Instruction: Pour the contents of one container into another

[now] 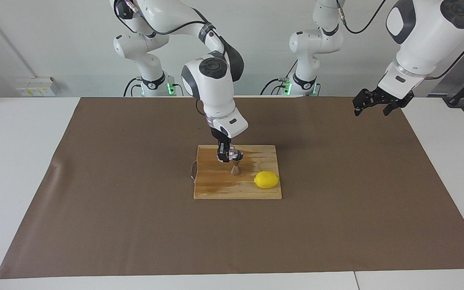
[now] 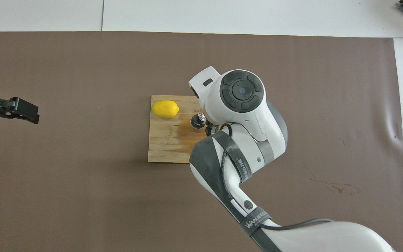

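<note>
Pinching the glass cup [image 1: 234, 154], the right gripper [image 1: 227, 155] holds it tipped with its mouth over the jigger [image 1: 235, 166], which stands upright mid-frame on the cutting board [image 1: 216, 185], long axis vertical. A lemon [image 1: 266, 179] lies beside it. At upper right, the left gripper [image 1: 377, 104] waits over the worktop [image 1: 14, 161], jaws spread.
</note>
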Controlling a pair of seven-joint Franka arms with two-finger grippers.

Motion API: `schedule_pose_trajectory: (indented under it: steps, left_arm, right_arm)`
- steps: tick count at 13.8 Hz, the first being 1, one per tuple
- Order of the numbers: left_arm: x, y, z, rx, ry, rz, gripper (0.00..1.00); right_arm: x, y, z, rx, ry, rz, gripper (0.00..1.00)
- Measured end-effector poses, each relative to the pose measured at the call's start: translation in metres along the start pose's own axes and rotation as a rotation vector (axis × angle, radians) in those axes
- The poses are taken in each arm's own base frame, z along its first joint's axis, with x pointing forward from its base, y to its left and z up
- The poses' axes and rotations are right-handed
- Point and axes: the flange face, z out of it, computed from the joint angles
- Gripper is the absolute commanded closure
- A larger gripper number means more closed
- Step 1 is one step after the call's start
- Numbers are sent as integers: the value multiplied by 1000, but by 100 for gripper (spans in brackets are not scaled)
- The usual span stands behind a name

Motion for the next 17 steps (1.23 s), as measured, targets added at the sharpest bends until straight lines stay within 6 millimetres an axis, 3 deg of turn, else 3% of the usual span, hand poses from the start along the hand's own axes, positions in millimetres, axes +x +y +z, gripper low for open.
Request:
schedule_pose_trajectory:
  steps: [17]
  left_arm:
    - [0,0,0,0,0,0,0]
  right_arm:
    - [13,-14,11,2,-85,-58,100]
